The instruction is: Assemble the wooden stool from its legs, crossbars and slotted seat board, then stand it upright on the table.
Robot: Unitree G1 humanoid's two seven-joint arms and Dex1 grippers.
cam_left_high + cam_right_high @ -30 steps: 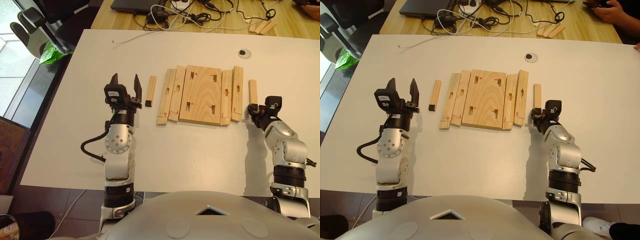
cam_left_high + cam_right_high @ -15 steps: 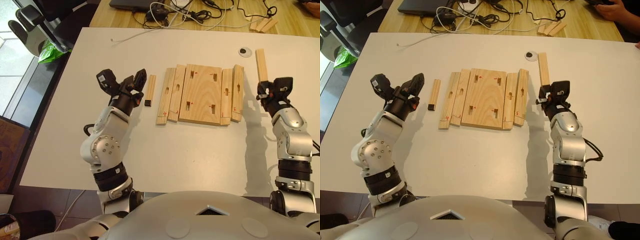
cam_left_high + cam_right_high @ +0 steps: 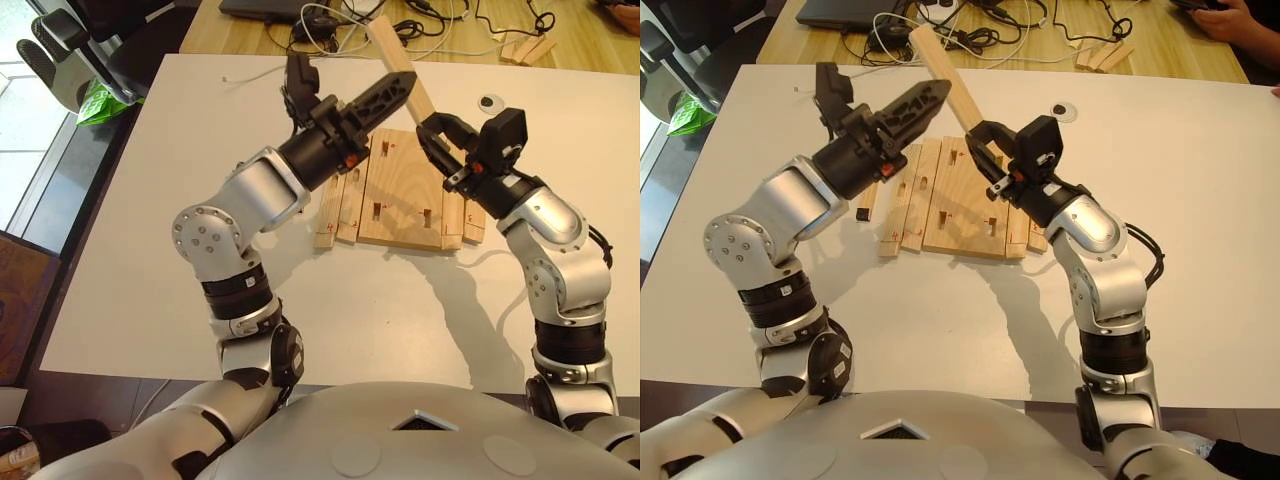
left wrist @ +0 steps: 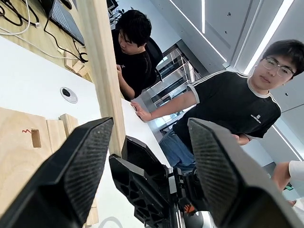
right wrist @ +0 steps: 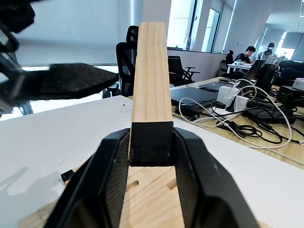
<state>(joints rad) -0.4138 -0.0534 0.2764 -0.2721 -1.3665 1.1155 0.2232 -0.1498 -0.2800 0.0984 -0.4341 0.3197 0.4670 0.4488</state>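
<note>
R gripper (image 5: 151, 137) is clamped on the black-capped end of a pale wooden stool leg (image 3: 392, 55), held over the slotted light-wood seat board (image 3: 400, 205), free end slanting to 11 o'clock; L gripper (image 3: 350, 72) gapes wide, empty, one finger (image 3: 385, 95) just beside the leg. Risk, imo: if R lets go before L closes, the leg drops & scatters the laid-out slats (image 3: 325, 215). No legible text, only tiny red marks (image 3: 388, 148) on the board.

left gripper (image 3: 352, 72) and right gripper (image 3: 425, 133) with raised leg (image 3: 396, 58) crossed above seat board (image 3: 400, 205), blocking drop-in there, bare counter (image 3: 140, 250) left, right, near side, cables (image 3: 440, 15) crowd desk (image 3: 570, 45) beyond
</note>
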